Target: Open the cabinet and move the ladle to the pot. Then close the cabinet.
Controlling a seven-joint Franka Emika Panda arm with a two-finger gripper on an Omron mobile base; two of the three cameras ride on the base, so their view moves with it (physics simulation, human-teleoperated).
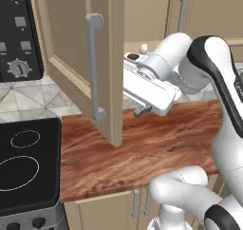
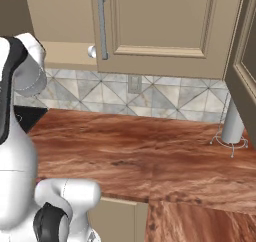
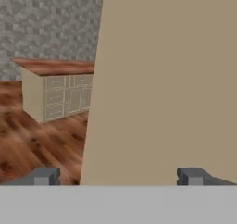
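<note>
1. While the gripper (image 3: 118, 177) hung with its jaws spread wide and nothing between them, you had it pointed at the flat tan inner face of the open door (image 1: 71, 48) of the cabinet (image 2: 160, 21).
2. Seen from the hand, 1 fingertip (image 3: 192, 176) sat in front of that door face at lower right. The other cleared the door's edge at lower left, with the wooden floor (image 3: 28, 140) beyond it.
3. From the left base camera, the gripper (image 1: 142, 111) sat at centre frame, just above the counter (image 1: 142, 153). It was to the right of the door and its long bar handle (image 1: 94, 67).
4. From the right base camera, the cabinet's open side lay at upper left, beside the closed door with its vertical handle (image 2: 102, 26).
5. At the front edge of the shelf (image 2: 60, 53) sat 1 small pale rounded thing (image 2: 91, 51), also visible at upper centre from the left (image 1: 143, 47). I took it for an end of the ladle, but it was too small to be sure, and its long axis could not be read.
6. My judgement: the opening step looked unfinished. The target lay above the gripper and off its pointing line, but your coming move called for pushing the door's inner face to swing it further open.
</note>
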